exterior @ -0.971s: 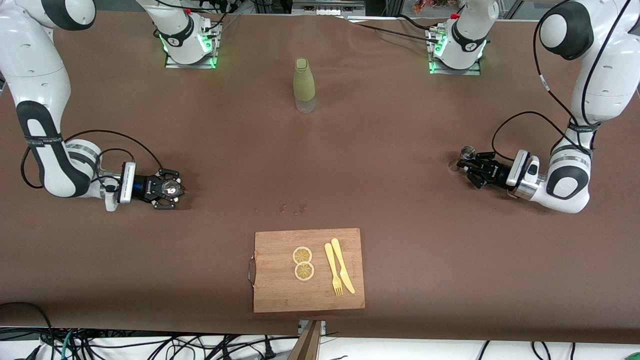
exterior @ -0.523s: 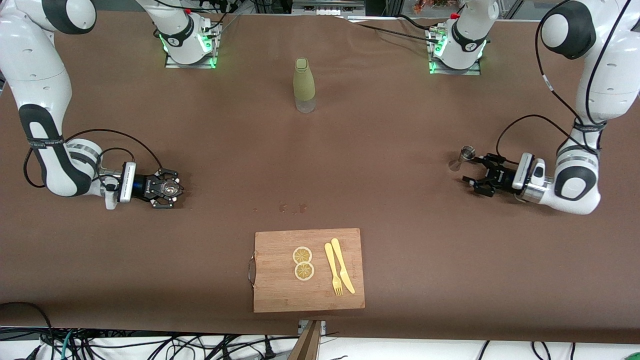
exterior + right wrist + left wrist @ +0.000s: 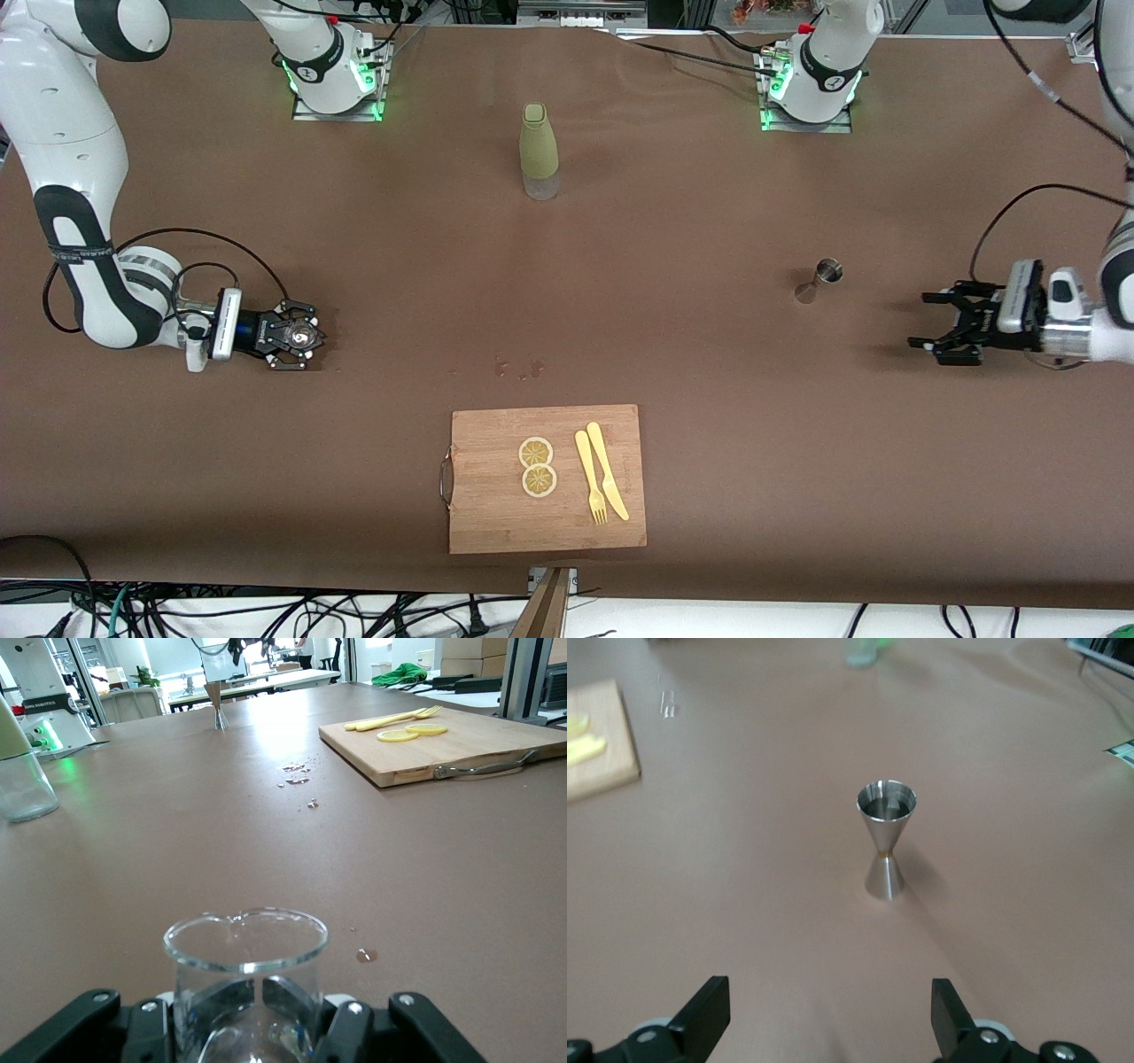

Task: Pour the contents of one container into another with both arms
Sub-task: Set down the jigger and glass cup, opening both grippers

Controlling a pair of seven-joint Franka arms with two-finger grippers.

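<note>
Three containers are sitting in view. At the middle left of the front frame, the right end effector is resting low on the bench, its fingers clamped together on the small clear glass; in the right wrist view the glass is showing an open rim, and whether it is holding any liquid is hard to make out. At the upper centre, one olive-green bottle is standing upright, capped, with a clear base; its contents are not visible. At the middle right, the silver jigger is standing upright and alone on the bench, toward the left arm's end; the left wrist view is looking into its upper cup, which is shining, so any liquid in it cannot be judged. Further right, the left end effector is hovering clear of the jigger with its fingers spread wide apart, holding nothing; its arm is cut off by the right edge of the frame.

At the lower centre, one wooden cutting board is carrying two lemon slices, one yellow fork and one yellow knife. Several small wet spots are lying just above the board in the frame.
</note>
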